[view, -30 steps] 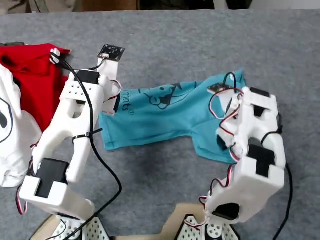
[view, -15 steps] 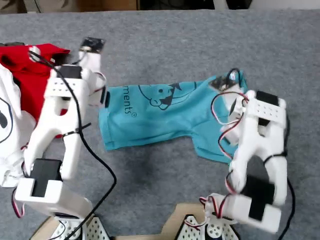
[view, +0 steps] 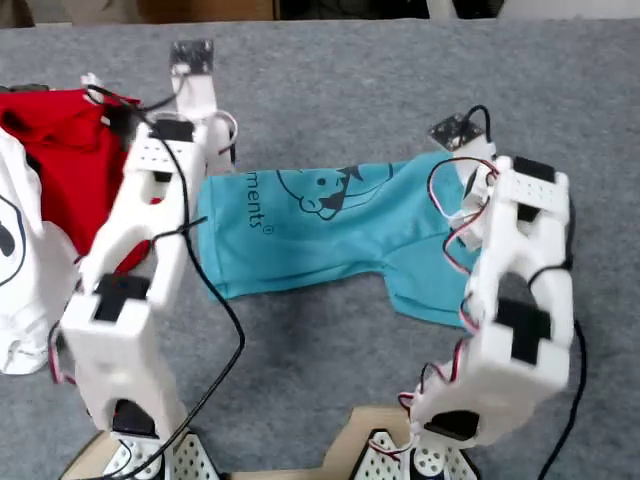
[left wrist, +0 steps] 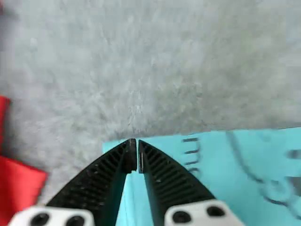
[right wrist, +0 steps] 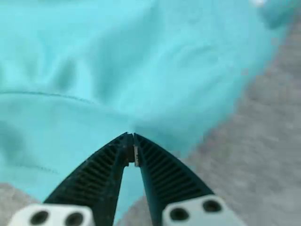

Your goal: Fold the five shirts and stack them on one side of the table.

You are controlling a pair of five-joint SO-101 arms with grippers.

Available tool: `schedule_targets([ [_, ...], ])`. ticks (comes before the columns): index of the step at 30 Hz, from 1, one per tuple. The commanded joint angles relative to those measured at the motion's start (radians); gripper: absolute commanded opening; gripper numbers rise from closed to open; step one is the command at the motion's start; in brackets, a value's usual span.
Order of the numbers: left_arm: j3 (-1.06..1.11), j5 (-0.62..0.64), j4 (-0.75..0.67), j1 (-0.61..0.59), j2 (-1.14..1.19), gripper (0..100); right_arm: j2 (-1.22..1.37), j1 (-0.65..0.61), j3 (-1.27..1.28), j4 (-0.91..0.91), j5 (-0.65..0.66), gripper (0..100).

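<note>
Your turquoise shirt (view: 320,235) lies flat near the middle of the grey bench (view: 400,90), between the two arms, with its dark printed side facing up. One sleeve juts toward the arms' bases on the right-hand side of the cloth. It is folded in half lengthwise.

Your left arm (view: 140,240) stretches over the shirt's left end. In its wrist view the left pincer (left wrist: 133,157) is clenched, its two ribbed black tips pressed together right at the corner of the turquoise shirt (left wrist: 211,188), where the cloth's edge meets the bare bench (left wrist: 141,70). You cannot tell from these pictures whether any fabric is caught between the tips. A patch of the red shirt (left wrist: 19,188) lies just off to one side of that corner.

Your right arm (view: 520,260) reaches over the shirt's right end. The right pincer (right wrist: 130,153) is also clenched, tips meeting above the turquoise shirt (right wrist: 94,70), close to the edge where the cloth gives way to the grey bench (right wrist: 263,141). Here too, you cannot tell if the tips pinch cloth or merely hang over it.

At the left edge of the bench, the red shirt (view: 65,150) lies rumpled, partly under your left arm. The white shirt (view: 20,270) lies beside it and over its nearer edge, bunched rather than folded. Both sit apart from the turquoise shirt.
</note>
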Motion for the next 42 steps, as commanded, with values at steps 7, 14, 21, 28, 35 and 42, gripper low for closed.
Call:
schedule_targets([
  [7, -0.14, -0.023, -0.026, -0.029, 0.173, 2, 0.058, 0.111, -0.024, 0.009, 0.092, 0.5],
  [14, -0.169, -0.031, -0.008, -0.032, 0.153, 2, -0.148, 0.016, -0.058, 0.127, 0.092, 0.5],
  [21, -0.42, -0.031, 0.342, 0.017, 0.05, 2, -0.294, -0.094, -0.282, 0.161, 0.044, 0.5],
  [28, -0.542, -0.127, 0.655, 0.146, -0.065, 2, 0.079, -0.117, -0.55, 0.032, 0.046, 0.5],
  [35, -0.146, -0.147, 0.572, 0.176, -0.088, 2, 0.473, -0.073, -0.937, 0.101, 0.046, 0.5],
  [42, 0.497, -0.178, 0.203, 0.264, -0.232, 2, 0.742, -0.018, -1.27, 0.204, 0.051, 0.5],
])
